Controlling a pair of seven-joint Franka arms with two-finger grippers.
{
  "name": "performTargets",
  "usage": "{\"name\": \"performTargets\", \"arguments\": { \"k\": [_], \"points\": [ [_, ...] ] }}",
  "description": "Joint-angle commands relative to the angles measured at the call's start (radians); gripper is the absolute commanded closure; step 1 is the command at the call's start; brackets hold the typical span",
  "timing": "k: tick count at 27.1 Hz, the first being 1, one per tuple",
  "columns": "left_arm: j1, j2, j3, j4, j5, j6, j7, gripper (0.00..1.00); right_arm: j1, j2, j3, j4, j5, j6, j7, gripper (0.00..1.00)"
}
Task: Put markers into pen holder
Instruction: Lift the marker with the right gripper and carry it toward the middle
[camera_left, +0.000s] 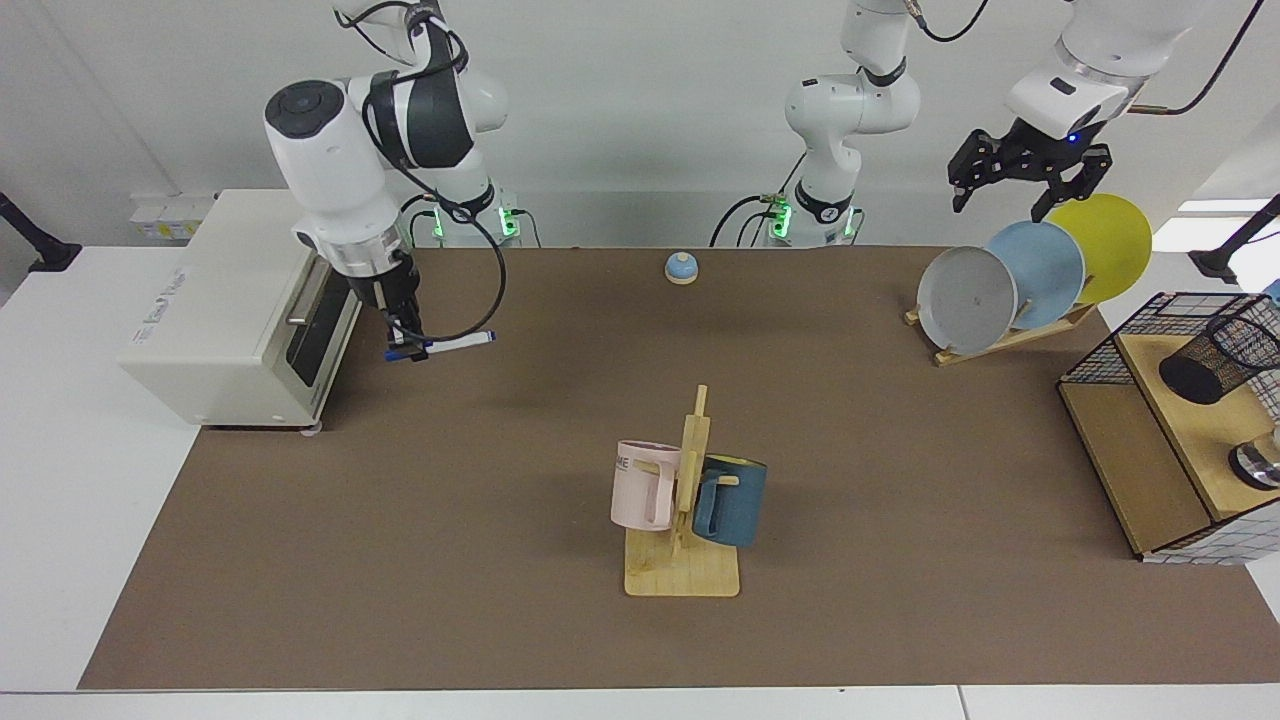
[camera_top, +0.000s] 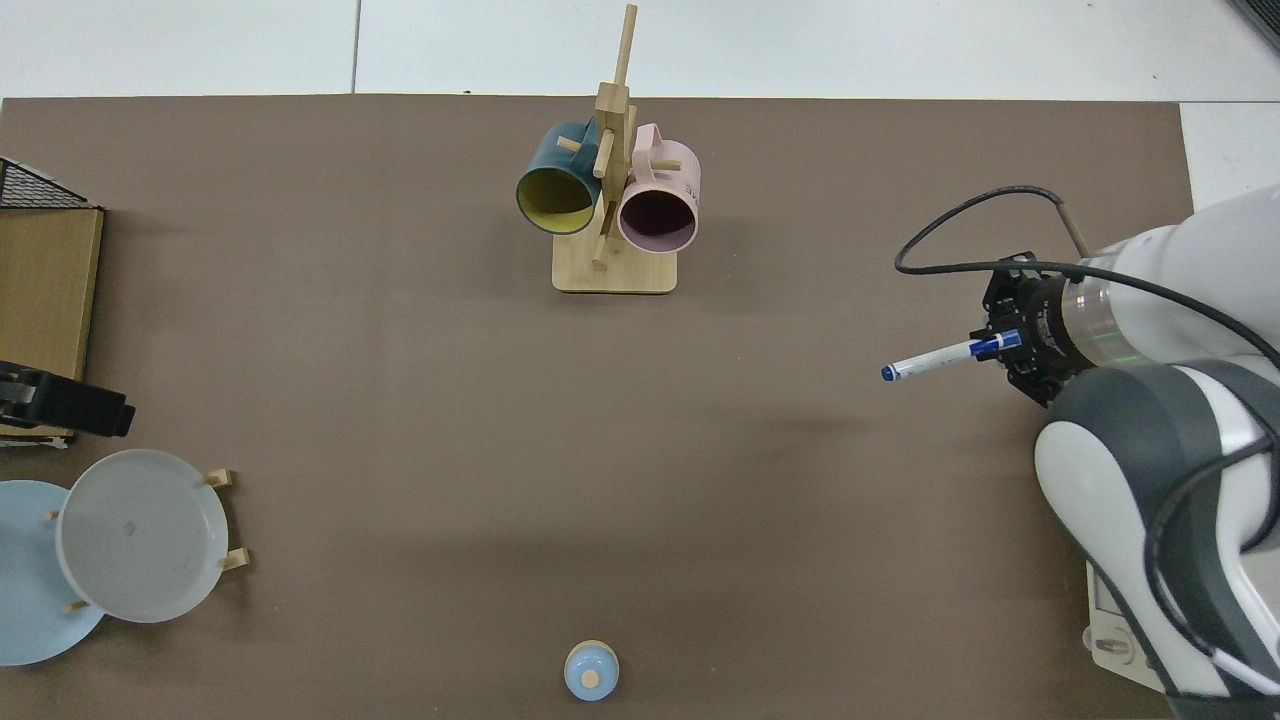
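My right gripper (camera_left: 404, 345) hangs in the air beside the toaster oven, shut on the blue-capped end of the white marker (camera_left: 462, 341). The marker lies nearly level and sticks out sideways, clear above the table. The top view shows the same marker (camera_top: 935, 358) pointing toward the table's middle from that gripper (camera_top: 1006, 343). The black mesh pen holder (camera_left: 1215, 355) stands far across the table on a wooden shelf at the right edge; it is outside the top view. My left gripper (camera_left: 1000, 208) waits open in the air above the plates, holding nothing.
A cream toaster oven (camera_left: 225, 300) sits close behind the right gripper. A wooden mug rack (camera_left: 686, 500) holds a pink and a blue mug at mid-table. The plate rack (camera_left: 1000, 290), a blue bell (camera_left: 681, 267) and a black wire basket frame (camera_left: 1150, 330) are farther off.
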Motion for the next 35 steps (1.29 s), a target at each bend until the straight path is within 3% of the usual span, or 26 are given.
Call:
{"name": "performTargets", "arguments": {
  "k": [1,10,21,28,35],
  "points": [
    [-0.001,-0.024,-0.001,-0.025,0.003,-0.003,0.006,0.00,0.044,-0.046,0.004,0.026,0.019,-0.098,0.005,1.00],
    [-0.001,-0.024,-0.001,-0.025,-0.024,0.009,0.049,0.00,0.160,-0.078,0.005,0.046,0.077,-0.141,0.175,1.00],
    [-0.035,-0.024,-0.028,-0.027,-0.048,0.005,0.138,0.00,0.326,-0.088,0.005,0.049,0.122,-0.115,0.384,1.00],
    [-0.042,-0.024,-0.064,-0.027,-0.060,0.003,0.377,0.00,0.371,-0.074,0.007,0.074,0.132,-0.101,0.461,1.00],
    [-0.024,-0.024,-0.044,-0.034,-0.253,0.026,0.667,0.02,0.426,-0.031,0.025,0.123,0.132,-0.056,0.563,1.00]
  ]
}}
